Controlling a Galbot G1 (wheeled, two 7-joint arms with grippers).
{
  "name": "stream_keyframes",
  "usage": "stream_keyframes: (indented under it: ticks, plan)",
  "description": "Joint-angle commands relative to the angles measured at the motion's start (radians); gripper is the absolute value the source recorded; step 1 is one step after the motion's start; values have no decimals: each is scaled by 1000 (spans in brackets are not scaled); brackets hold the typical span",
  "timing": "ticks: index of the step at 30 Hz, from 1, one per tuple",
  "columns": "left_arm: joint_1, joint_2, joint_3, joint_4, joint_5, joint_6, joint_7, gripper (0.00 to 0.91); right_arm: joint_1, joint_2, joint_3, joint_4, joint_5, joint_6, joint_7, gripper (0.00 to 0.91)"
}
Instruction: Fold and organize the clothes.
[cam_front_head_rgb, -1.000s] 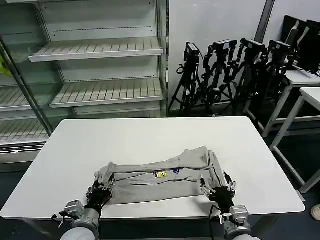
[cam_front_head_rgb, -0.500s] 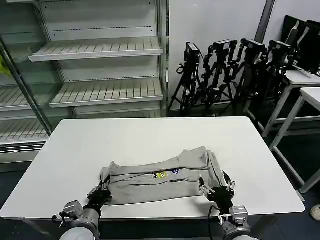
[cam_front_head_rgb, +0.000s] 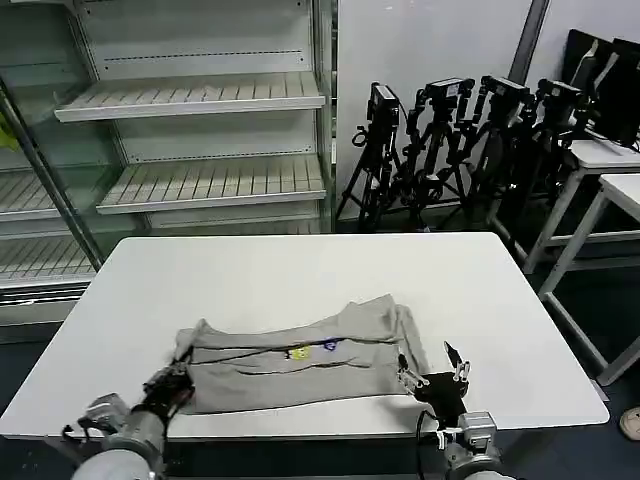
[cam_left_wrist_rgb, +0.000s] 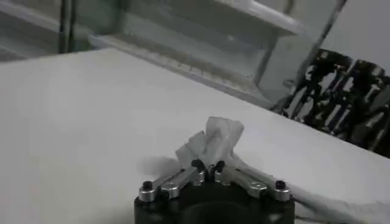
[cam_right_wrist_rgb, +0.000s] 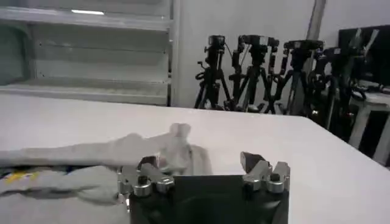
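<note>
1. The left gripper (cam_front_head_rgb: 172, 383) sits at the near left edge of the table (cam_front_head_rgb: 250, 270), its fingers (cam_left_wrist_rgb: 198, 165) pinched together on a bunched corner of the T-shirt (cam_front_head_rgb: 295, 353) — in the left wrist view a puff of grey cloth stands up just past the closed tips.
2. The right gripper (cam_front_head_rgb: 432, 374) is at the near right edge of the table, just beside the shirt's right end. Its fingers (cam_right_wrist_rgb: 253, 161) stand apart with nothing between them; in the right wrist view the cloth lies beside the finger on the shirt's side, and whether it touches cannot be told.
3. The T-shirt lies as a long, flattened grey band across the near half of the white table, running from the left gripper toward the right one. Its right end is heaped a little higher, and a small yellow and blue print (cam_front_head_rgb: 310, 350) shows near the middle of the band.
4. Beyond the table stand empty white shelves (cam_front_head_rgb: 195, 100) on the left and a cluster of black tripods (cam_front_head_rgb: 450, 150) against the wall on the right — well apart from the shirt.
</note>
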Motion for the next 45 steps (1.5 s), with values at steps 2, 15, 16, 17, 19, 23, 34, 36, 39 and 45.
stream_keyframes:
  ticks: [2, 15, 16, 17, 19, 23, 34, 36, 39, 45]
  plan:
    - [17, 166, -275, 21, -193, 14, 14, 40, 3, 0, -1, -4, 1, -1, 0, 907]
    - [4, 263, -359, 24, -415, 60, 9, 40, -4, 7, -4, -4, -4, 0, 0, 907]
    - [-1, 242, -333, -16, -450, 73, 2, 40, -8, 8, -2, -2, -5, 0, 0, 907]
    - [-8, 230, -319, -31, -483, 79, -11, 40, -10, 9, -1, -1, -6, 0, 0, 907]
    - [-29, 190, -256, -63, -583, 103, -41, 40, -20, 10, 3, 4, -9, 1, -1, 907]
    - [-74, 108, -145, -90, -732, 118, -90, 40, -35, 15, 12, 9, -12, 2, -2, 907]
    - [-225, -73, 155, -54, -735, 102, -149, 40, -77, 25, 39, 18, -25, 16, -6, 907]
    - [-249, -90, 198, -24, -693, 100, -148, 40, -83, 25, 47, 19, -25, 19, -6, 907]
    - [-280, -110, 257, 42, -633, 89, -149, 40, -88, 25, 55, 20, -24, 23, -7, 907]
    - [-294, -126, 321, 94, -535, 85, -144, 131, -87, 25, 61, 19, -23, 24, -7, 907]
